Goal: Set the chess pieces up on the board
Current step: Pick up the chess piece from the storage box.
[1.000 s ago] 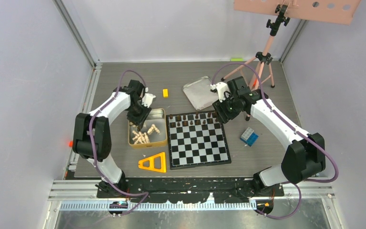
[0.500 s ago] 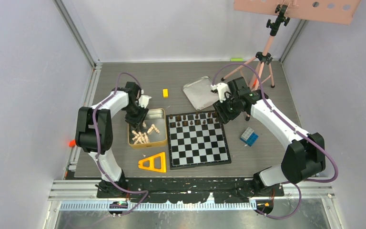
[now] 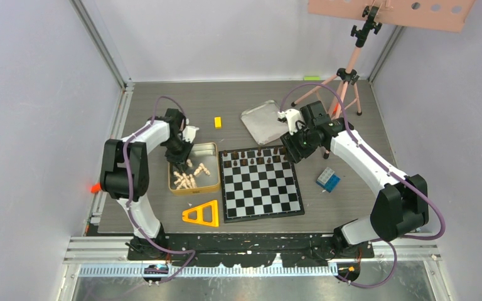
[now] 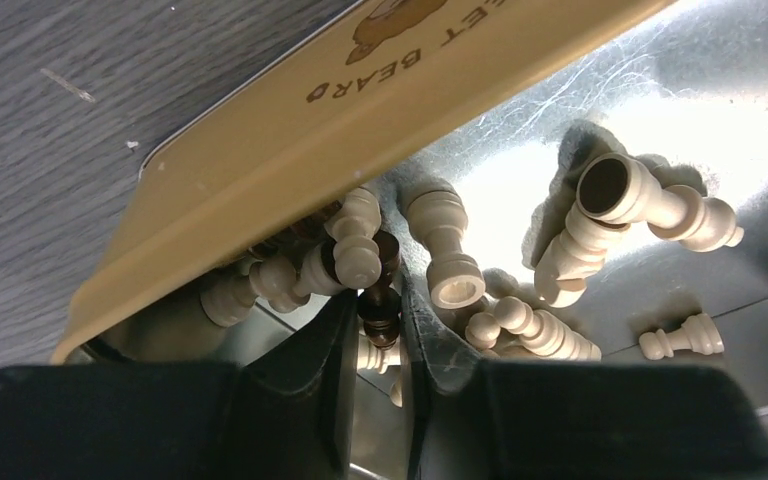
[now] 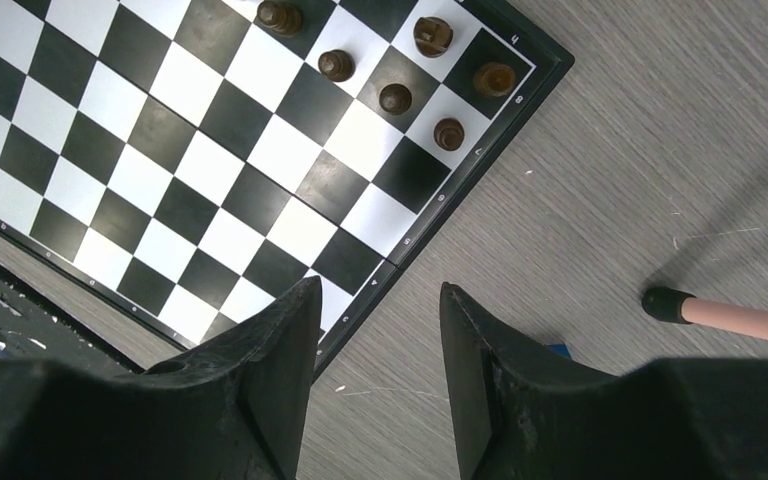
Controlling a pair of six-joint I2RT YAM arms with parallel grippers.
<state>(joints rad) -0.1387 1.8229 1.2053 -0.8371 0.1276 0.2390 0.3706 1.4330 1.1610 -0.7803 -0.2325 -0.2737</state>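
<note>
Most dark pieces (image 5: 397, 98) set; pale pieces (image 4: 445, 250) in tin (image 4: 290, 120)
In tin, left hand (image 4: 378, 302) narrow on 1 dark piece (image 4: 381, 312); right hand (image 5: 375, 295) half-open, empty, over board (image 5: 190, 190)

Gold tin (image 3: 208, 151), orange triangle (image 3: 199, 222), yellow block (image 3: 218, 122) and silver lid (image 3: 260, 122) lie apart.

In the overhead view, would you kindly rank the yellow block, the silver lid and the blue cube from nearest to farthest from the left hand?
From the left hand:
1. Yellow block, behind it, to the right.
2. Silver lid, farther right, behind the board.
3. Blue cube, beyond the board's right edge.
</note>
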